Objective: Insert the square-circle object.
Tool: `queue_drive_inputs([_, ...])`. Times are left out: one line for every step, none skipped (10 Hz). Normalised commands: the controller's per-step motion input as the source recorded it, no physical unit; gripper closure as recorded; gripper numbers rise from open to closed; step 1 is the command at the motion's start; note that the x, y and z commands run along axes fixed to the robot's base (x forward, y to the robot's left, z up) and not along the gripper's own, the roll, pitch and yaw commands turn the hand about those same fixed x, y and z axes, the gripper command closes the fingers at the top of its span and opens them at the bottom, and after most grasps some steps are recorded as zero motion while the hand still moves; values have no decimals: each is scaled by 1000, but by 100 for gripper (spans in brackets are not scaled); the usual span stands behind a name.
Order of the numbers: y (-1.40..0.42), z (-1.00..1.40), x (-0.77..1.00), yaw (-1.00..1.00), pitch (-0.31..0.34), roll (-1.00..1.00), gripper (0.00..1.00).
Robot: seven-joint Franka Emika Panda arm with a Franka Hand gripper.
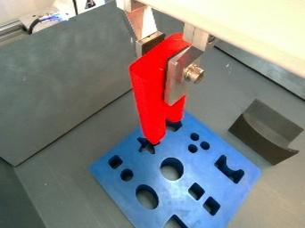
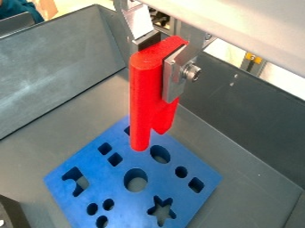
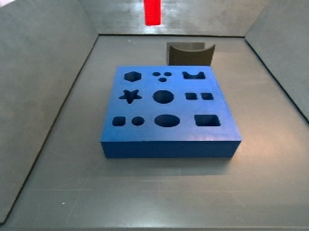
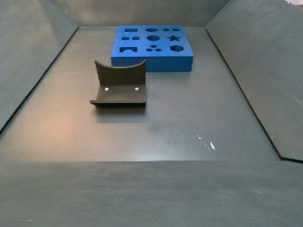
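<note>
Grey bin floor (image 3: pixel 169 194): pincer (image 1: pixel 174 78) holds red piece (image 1: pixel 152 93) above blue block (image 1: pixel 179 171).

Pincer (image 1: pixel 170 69) with flat silver plate fingers (image 1: pixel 181 73), round silver screw on one plate, white housing above

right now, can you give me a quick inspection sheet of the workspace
surface: grey floor inside grey walls
job's things: bright red long plastic piece held upright above the blue block with shaped holes, not yet inserted
clutter: dark grey curved-top block standing apart from the blue block
grippers: pincer shut on the red piece, raised over the block
cables: a black one beyond the bin wall
surroundings: a metal rail and a yellow-marked frame beyond the walls
</note>
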Motion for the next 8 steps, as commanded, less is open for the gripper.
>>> queue_drive_inputs([0,-174,-54,0,-96,0,100])
queue_drive_inputs([0,-554,60,-654,-27,-136,100])
queue_drive_inputs([-3,-526,-31,-1000,-93,-69,100])
queue_drive_inputs([0,-560,-49,-1000,-119,-60,100])
queue_drive_inputs([0,-491,-11,-1000,-73,-51,100])
queue_drive_inputs([-3,-471,-17,-1000,-86,-63,100])
queue_drive_inputs([-14,-491,-49,-997,-120,-81,100])
queue_drive_inputs([-23,-503,-60,-986,-134,-84,100])
